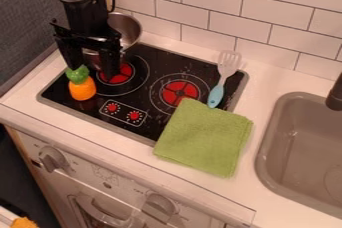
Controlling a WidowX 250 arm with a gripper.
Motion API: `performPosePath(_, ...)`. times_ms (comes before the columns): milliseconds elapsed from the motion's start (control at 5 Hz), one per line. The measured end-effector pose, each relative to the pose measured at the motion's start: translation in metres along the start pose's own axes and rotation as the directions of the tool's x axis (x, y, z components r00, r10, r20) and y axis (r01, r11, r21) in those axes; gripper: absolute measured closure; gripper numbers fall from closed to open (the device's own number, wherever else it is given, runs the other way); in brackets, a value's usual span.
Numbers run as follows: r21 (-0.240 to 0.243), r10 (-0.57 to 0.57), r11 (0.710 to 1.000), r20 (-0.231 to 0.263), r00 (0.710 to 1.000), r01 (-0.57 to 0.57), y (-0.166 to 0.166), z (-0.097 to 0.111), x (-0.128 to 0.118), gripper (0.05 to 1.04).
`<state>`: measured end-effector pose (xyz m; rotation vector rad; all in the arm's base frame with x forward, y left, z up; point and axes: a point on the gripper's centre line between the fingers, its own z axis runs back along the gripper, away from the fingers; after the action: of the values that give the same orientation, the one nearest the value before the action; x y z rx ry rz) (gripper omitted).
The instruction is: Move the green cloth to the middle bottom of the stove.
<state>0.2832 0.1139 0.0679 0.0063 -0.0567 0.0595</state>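
My gripper (93, 68) hangs over the left part of the stove, its two fingers spread open with no cloth between them. The green cloth (205, 137) lies flat, roughly square, across the stove's front right corner. Its upper left part covers some of the black stove top (150, 64), while the rest lies on the white counter. The cloth is well to the right of the gripper and nearer the front.
An orange toy with a green top (83, 89) stands just below the gripper at the stove's left. Behind the gripper is a metal pot (125, 23). A blue-handled spatula (218, 92) touches or nearly touches the cloth's top edge. The sink (294, 167) is at right.
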Motion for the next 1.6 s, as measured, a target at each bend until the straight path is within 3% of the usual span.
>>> performPosePath(200,-0.006,0.008,1.0,-0.019,1.0,-0.008,-0.001,-0.007,-0.002,0.083)
performPosePath(400,-0.003,-0.071,0.997,0.016,0.997,0.071,-0.041,0.016,-0.028,0.083)
performPosePath(600,0.055,-0.13,0.991,0.09,0.987,0.125,-0.06,0.041,-0.041,0.083)
performPosePath(800,0.069,-0.218,0.975,0.129,0.967,0.211,-0.088,0.052,-0.046,0.083)
performPosePath(1200,-0.02,-0.254,0.967,0.033,0.967,0.255,-0.133,-0.003,-0.047,0.083)
performPosePath(1400,-0.029,-0.322,0.946,0.045,0.946,0.323,-0.163,-0.022,-0.036,0.083)
performPosePath(1600,-0.008,-0.341,0.94,0.06,0.938,0.342,-0.178,-0.033,-0.026,0.083)
